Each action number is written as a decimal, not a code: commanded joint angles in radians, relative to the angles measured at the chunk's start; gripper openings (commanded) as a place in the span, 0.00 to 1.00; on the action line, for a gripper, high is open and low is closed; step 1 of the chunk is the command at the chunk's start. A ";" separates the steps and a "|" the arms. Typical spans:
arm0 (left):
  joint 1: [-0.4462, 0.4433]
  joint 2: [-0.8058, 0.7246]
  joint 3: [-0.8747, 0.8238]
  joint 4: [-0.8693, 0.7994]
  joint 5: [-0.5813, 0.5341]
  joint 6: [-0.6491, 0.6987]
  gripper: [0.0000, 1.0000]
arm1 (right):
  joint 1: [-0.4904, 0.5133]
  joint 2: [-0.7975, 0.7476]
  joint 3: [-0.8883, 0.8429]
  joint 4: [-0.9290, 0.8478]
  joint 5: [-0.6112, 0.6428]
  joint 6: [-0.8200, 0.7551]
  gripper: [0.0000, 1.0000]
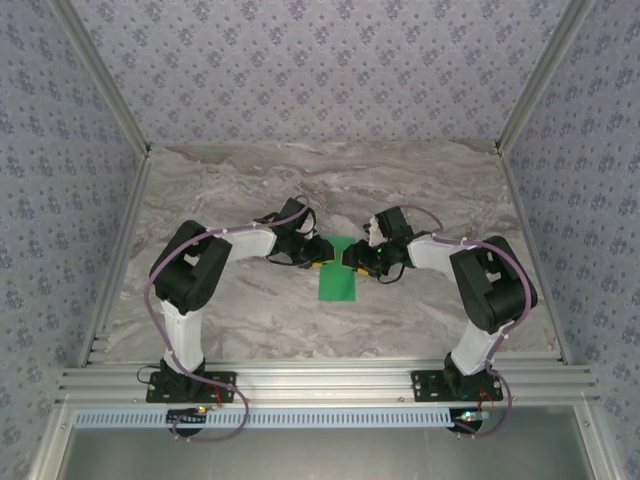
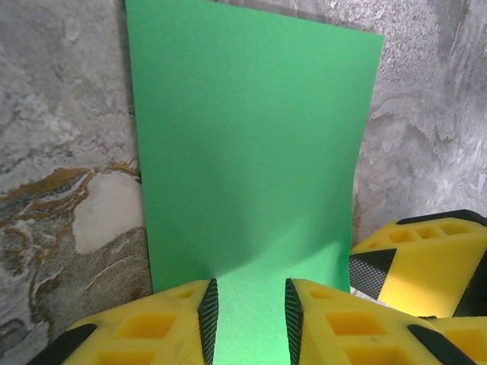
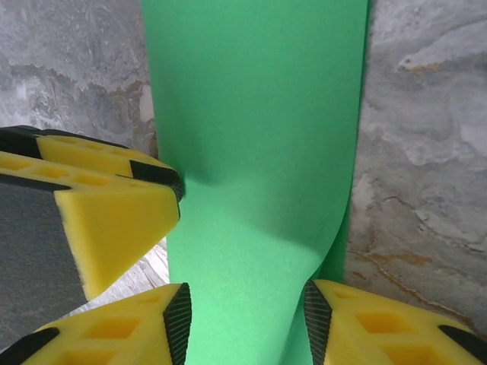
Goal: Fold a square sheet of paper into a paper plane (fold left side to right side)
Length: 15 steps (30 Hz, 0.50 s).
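Observation:
The square sheet of paper lies mid-table as a narrow bright green rectangle, one layer doubled over another. A paper plane is out of view. Both grippers meet at its far end. My left gripper sits low over the sheet, jaws a little apart, with green paper showing in the gap. My right gripper faces it with a wider gap, and the top layer curls up beside its right finger. Each wrist view catches the other gripper's yellow finger.
The marble-patterned tabletop spreads bare around the sheet. Aluminium frame rails run along the near edge, and patterned walls close in the back and sides. Both arm bases stand on the near rail.

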 commanded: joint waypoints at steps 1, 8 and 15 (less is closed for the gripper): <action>-0.004 -0.066 -0.010 0.002 -0.017 0.018 0.32 | 0.002 0.017 0.027 0.011 -0.020 0.015 0.46; -0.001 -0.256 -0.082 -0.007 -0.140 0.086 0.45 | -0.006 0.018 0.041 -0.015 -0.023 0.009 0.46; -0.021 -0.500 -0.255 0.050 -0.203 0.175 0.53 | -0.016 0.012 0.038 -0.070 -0.016 0.006 0.47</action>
